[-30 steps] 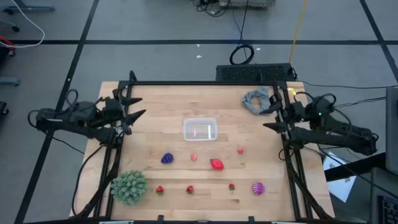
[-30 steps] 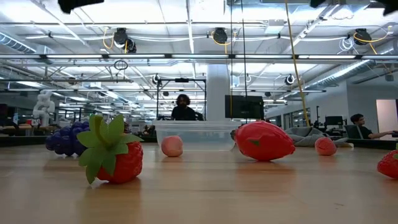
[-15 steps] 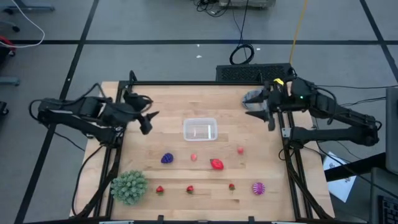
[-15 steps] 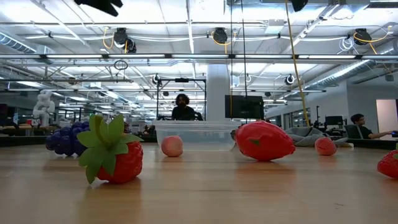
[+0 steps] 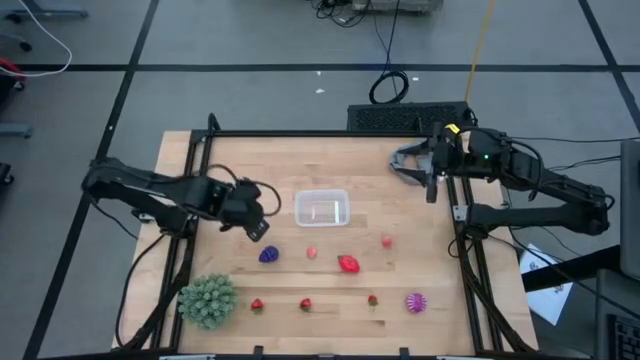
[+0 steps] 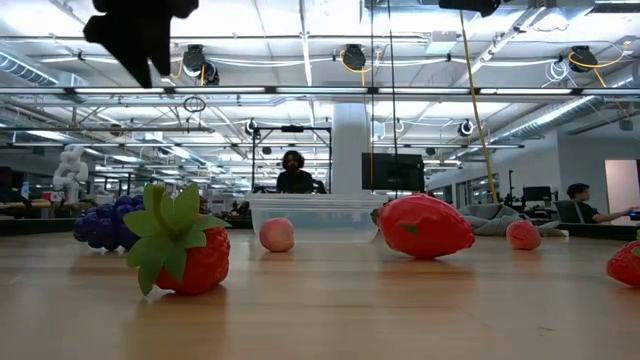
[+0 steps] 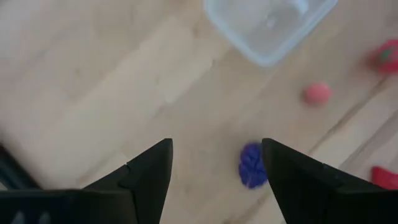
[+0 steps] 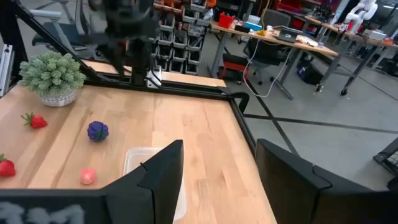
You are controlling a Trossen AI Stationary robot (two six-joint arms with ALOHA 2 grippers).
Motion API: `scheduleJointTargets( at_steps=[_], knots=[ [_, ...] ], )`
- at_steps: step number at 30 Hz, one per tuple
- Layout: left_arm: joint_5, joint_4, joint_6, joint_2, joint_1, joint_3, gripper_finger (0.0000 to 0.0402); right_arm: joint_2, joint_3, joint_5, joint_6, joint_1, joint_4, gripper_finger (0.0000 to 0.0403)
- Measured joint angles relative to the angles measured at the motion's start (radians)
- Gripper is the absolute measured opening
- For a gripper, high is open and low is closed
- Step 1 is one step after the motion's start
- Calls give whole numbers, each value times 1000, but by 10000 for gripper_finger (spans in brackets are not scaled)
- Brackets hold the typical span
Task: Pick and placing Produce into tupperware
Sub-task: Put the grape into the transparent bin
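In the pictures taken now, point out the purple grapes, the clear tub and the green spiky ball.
purple grapes (image 5: 269, 255): high view, middle of the bunch.
clear tub (image 5: 321, 194): high view, far rim.
green spiky ball (image 5: 208, 300): high view, centre of its top.

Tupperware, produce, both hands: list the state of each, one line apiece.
tupperware: upright, lidless, empty.
purple grapes: on the table, ungrasped.
large red strawberry: lying on the table.
left hand: open, above the grapes.
right hand: open, over the grey cloth.

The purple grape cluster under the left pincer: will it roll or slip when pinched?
The purple grape cluster looks bumpy, so the left pincer, open above it, may grip well. Rounded overall, it could still roll if nudged. It probably weighs little, being small.
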Motion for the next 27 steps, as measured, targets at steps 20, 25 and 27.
scheduleJointTargets(
  at_steps=[20,25,27],
  knots=[
    [-22,85,-208,115,-189,0,250,-7,0,-2,75,0,-14,192],
    [-48,87,-297,115,-230,0,250,-7,0,-2,73,0,-13,192],
    [-54,87,-325,115,-244,0,250,-7,0,-2,72,0,-14,192]
  ],
)
